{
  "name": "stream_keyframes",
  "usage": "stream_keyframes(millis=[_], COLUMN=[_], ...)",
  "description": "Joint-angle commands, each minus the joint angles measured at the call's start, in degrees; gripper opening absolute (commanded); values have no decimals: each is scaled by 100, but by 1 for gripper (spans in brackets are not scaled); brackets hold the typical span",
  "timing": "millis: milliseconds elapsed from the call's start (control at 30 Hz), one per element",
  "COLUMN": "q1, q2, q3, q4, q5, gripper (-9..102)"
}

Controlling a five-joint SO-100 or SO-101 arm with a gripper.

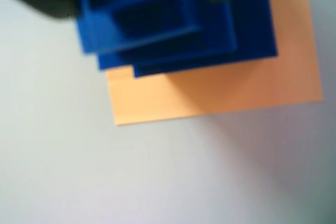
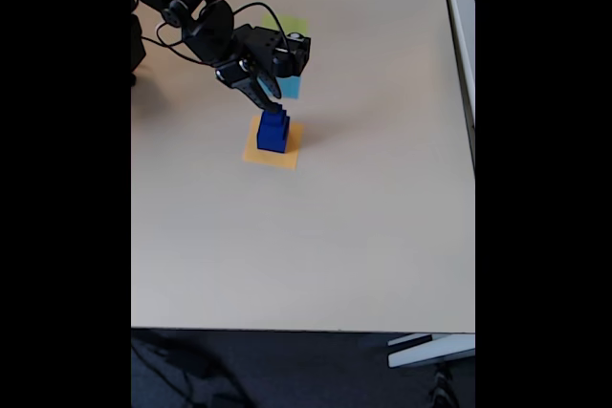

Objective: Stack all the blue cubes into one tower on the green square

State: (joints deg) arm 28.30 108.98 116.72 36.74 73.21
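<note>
Fixed view | blue cubes stacked | gripper just above

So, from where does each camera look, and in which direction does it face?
Wrist view: rides on the arm, looks steeply down onto the blue cubes stacked on the orange square; dark blurred gripper parts at the top edge.
Fixed view: stands high above the table, looks down; the arm reaches in from the upper left, gripper just above the stack.
Both share the stack and the orange square.

A black jointed arm with thin looping cables and a dark pincer.
</note>
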Motion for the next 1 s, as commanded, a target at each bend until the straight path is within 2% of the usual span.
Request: stream_keyframes(millis=[0, 600, 833, 967], q1=[26, 9, -44, -44], q2=[79, 167, 167, 167], q3=[-35, -97, -782, -817], q4=[53, 176, 817, 861], q5=[0, -97, -193, -220], gripper=[10, 2, 2, 1])
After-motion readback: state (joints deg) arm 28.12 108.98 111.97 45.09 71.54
